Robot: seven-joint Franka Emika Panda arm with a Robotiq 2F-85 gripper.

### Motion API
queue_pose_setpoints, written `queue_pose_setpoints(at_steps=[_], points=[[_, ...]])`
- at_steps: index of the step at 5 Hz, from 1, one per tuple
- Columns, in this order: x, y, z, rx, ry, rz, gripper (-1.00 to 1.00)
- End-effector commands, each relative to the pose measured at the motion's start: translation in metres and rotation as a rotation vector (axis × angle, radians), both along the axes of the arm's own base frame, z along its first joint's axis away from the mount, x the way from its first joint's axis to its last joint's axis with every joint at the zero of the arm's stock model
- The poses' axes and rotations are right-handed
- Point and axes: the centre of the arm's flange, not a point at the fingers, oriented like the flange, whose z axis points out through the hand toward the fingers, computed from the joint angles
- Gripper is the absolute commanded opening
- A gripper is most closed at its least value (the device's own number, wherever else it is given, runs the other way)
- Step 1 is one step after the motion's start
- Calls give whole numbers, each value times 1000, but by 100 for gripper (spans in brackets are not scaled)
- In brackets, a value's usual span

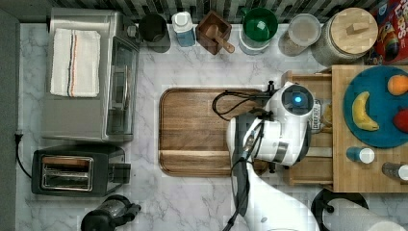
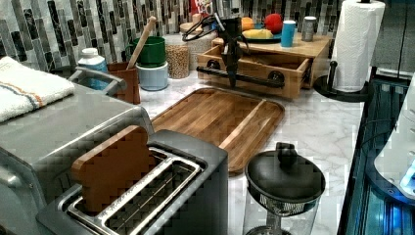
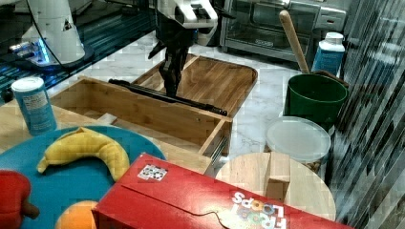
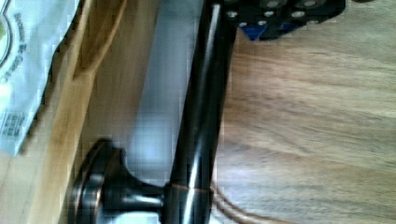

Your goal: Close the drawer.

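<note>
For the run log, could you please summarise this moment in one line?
drawer: open | gripper: at handle bar | cutting board: bare

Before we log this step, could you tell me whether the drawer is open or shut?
Open: the drawer juts out from under the wooden top, its inside exposed, with the gripper at its dark handle bar.

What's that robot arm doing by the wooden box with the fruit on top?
The robot arm's gripper is down at the dark bar handle on the front of the drawer. The drawer is pulled out from under the light-wood top that carries the blue plate with a banana. It sticks out toward the dark cutting board, so it is not yet closed.
</note>
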Motion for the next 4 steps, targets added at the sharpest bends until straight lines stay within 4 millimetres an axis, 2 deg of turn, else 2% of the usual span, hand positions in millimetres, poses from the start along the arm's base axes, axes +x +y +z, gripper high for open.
queue_pose_setpoints(at_steps=[1,2,3,4], points=[[8,-199,43,-104,-221,-46,-100],[-5,-235,62,-147,-214,-101,-100],[-13,-248,76,-201,-186,-102,-100],[-17,-247,86,-254,-167,-93,-100]])
